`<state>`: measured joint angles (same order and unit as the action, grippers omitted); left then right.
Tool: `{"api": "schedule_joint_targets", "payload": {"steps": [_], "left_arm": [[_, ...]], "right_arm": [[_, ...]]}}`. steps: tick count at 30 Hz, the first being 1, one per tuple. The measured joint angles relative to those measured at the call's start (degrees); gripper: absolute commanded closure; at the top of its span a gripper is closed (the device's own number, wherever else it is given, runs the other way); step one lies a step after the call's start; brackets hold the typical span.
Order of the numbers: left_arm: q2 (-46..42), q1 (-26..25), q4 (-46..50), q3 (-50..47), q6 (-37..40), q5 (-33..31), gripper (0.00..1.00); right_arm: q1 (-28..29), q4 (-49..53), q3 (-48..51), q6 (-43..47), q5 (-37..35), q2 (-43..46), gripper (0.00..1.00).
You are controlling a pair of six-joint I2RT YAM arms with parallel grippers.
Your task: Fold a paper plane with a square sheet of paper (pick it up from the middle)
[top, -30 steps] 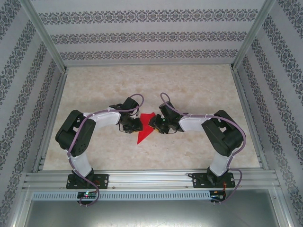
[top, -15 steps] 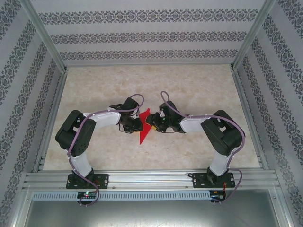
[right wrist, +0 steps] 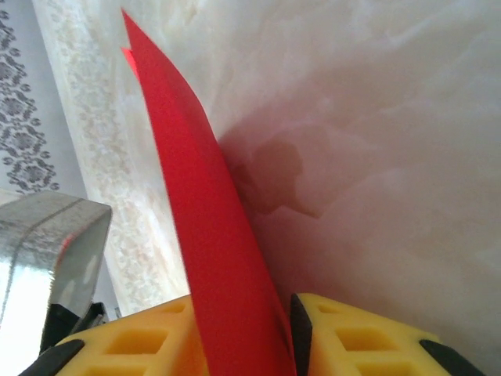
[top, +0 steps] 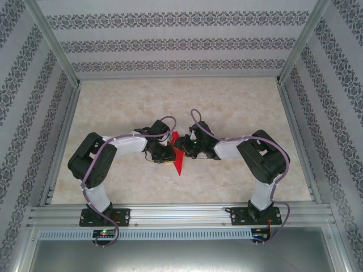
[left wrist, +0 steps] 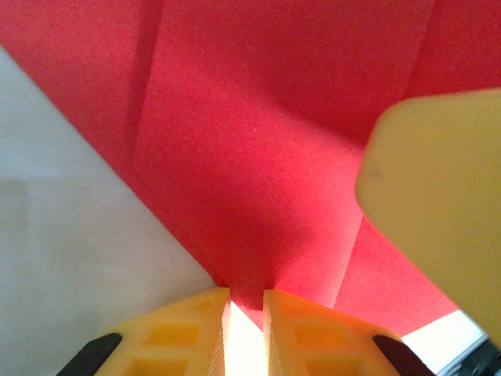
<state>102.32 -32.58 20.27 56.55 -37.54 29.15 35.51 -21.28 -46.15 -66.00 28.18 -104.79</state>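
Observation:
The red sheet of paper (top: 179, 163), folded into a narrow creased paper plane, stands on edge between my two grippers at mid-table, its point toward the near edge. My left gripper (top: 168, 154) meets it from the left, my right gripper (top: 184, 148) from the right. In the left wrist view the creased red paper (left wrist: 250, 141) spreads ahead, and its lower edge runs into the narrow gap of the left gripper (left wrist: 246, 294). The right gripper's yellow finger (left wrist: 438, 204) shows beside it. In the right wrist view the paper (right wrist: 196, 196) rises from between the right gripper (right wrist: 244, 301) fingers.
The marbled tabletop (top: 227, 107) lies bare around the grippers. Patterned walls and an aluminium frame (top: 62, 141) close off the left, right and back. A metal rail (top: 181, 214) runs along the near edge by the arm bases.
The paper has gone from a wider, flatter shape to a narrow one on edge and shifted slightly right. The left gripper followed it right; the right gripper's jaws closed slightly.

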Motion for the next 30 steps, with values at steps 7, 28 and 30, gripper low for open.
{"api": "schedule_joint_targets", "payload": {"steps": [7, 28, 30], "left_arm": [[-1.2, 0.0, -1.5, -1.9, -0.4, -0.3, 0.79], [-24.6, 0.1, -1.3, -10.8, -4.2, -19.7, 0.72], [-26.8, 0.1, -1.1, -11.9, -5.0, -22.6, 0.72]], "right_arm": [[0.0, 5.5, -2.2, 5.9, 0.5, 0.0, 0.8], [2.8, 45.2, -18.6, 26.9, -21.6, 13.5, 0.9], [4.5, 52.3, -23.1, 29.6, -29.9, 14.7, 0.91]]}}
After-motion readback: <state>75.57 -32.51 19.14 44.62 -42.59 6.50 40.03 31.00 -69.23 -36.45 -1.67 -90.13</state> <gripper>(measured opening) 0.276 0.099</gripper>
